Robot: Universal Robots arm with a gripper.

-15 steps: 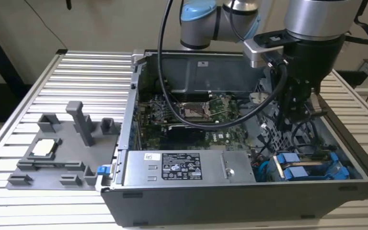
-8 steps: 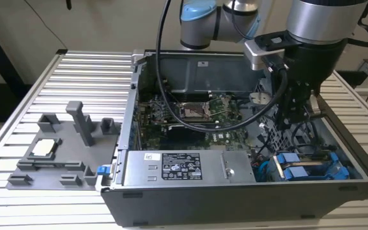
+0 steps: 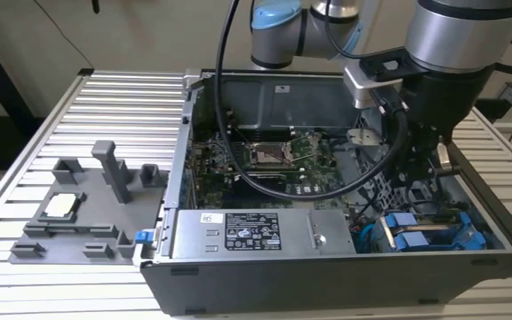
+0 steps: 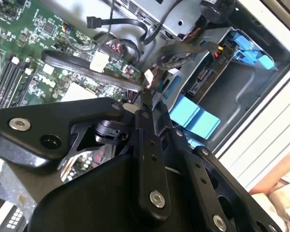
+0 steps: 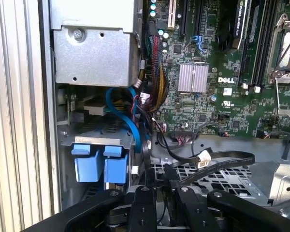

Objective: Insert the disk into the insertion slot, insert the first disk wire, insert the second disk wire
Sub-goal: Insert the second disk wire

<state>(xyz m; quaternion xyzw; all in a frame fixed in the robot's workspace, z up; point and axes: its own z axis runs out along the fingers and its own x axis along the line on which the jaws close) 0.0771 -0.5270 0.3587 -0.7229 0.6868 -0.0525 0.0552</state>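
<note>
Two blue tabs mark the disk point(image 3: 416, 239), seated in the insertion slot point(image 4: 234, 96) at the exterior view's lower right. I judge it rigid and shock-sensitive, best held by its plastic frame. The end effector point(image 4: 147, 95), above loose wires point(image 5: 222, 158), is slightly open.

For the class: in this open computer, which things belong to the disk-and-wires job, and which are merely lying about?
Job: disk, insertion slot, black wire, claw.
Lying about: grey fixture, motherboard, power supply.
</note>
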